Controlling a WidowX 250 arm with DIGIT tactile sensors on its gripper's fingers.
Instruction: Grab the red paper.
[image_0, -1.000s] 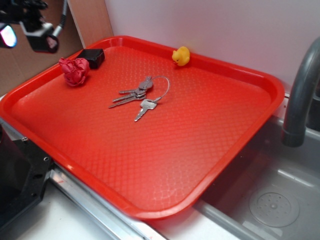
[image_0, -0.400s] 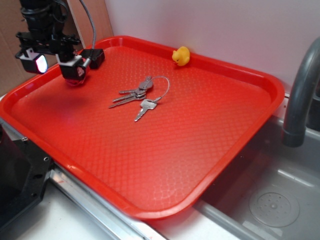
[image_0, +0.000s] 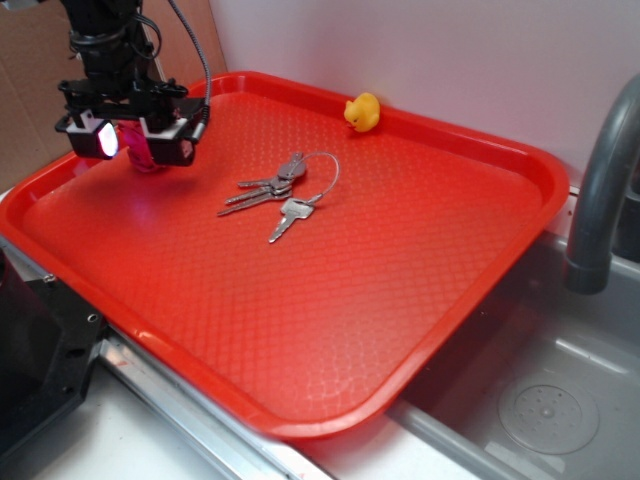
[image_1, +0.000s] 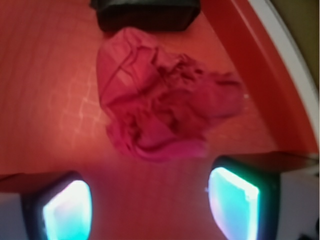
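Note:
The red paper (image_1: 160, 107) is a wrinkled dark pinkish-red ball lying on the red tray (image_1: 45, 90), near its far left corner. In the exterior view it (image_0: 138, 152) peeks out between the gripper's fingers. My gripper (image_0: 138, 142) hovers right over it, open and empty. In the wrist view the gripper (image_1: 150, 210) has its two glowing pads (image_1: 67, 212) wide apart at the bottom, with the paper just beyond them and nothing between them.
A small black box (image_1: 145, 12) lies just behind the paper, by the tray rim (image_1: 250, 65). A bunch of keys (image_0: 280, 190) lies mid-tray. A yellow toy duck (image_0: 362, 111) sits at the far rim. A sink (image_0: 540, 400) and grey faucet (image_0: 600, 190) stand at right.
My gripper has come from the upper left, outside the tray, down and right until it hangs over the red paper. The paper, box, keys and duck have not moved.

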